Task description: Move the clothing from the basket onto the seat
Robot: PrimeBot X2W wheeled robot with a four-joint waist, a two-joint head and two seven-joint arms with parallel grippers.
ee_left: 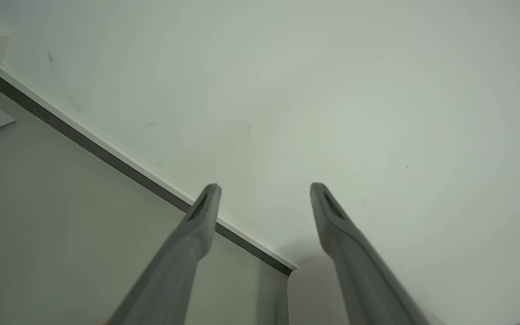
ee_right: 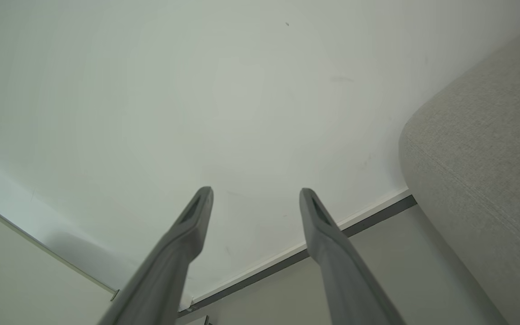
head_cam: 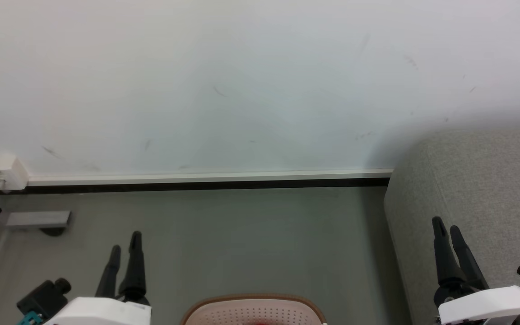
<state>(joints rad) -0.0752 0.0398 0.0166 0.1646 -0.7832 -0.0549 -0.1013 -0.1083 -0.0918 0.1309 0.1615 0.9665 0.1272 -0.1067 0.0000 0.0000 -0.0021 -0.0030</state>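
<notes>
The cream-pink basket (head_cam: 254, 310) with its brown rim peeks in at the bottom middle of the head view, and a sliver of red clothing (head_cam: 260, 322) shows inside it. The light grey seat (head_cam: 481, 180) fills the right side; its rounded corner also shows as the seat (ee_right: 485, 171) and the seat (ee_left: 309, 293). My left gripper (head_cam: 125, 240) hangs open over the floor, left of the basket, fingers spread with nothing between them (ee_left: 264, 189). My right gripper (head_cam: 446, 225) stands open in front of the seat, likewise empty (ee_right: 255, 194).
A white wall (head_cam: 242, 81) with a skirting board (head_cam: 206, 178) runs across the back. A white socket box (head_cam: 2, 171) and a grey metal foot (head_cam: 39, 220) sit at the far left. Grey floor (head_cam: 251, 234) lies between the basket and the wall.
</notes>
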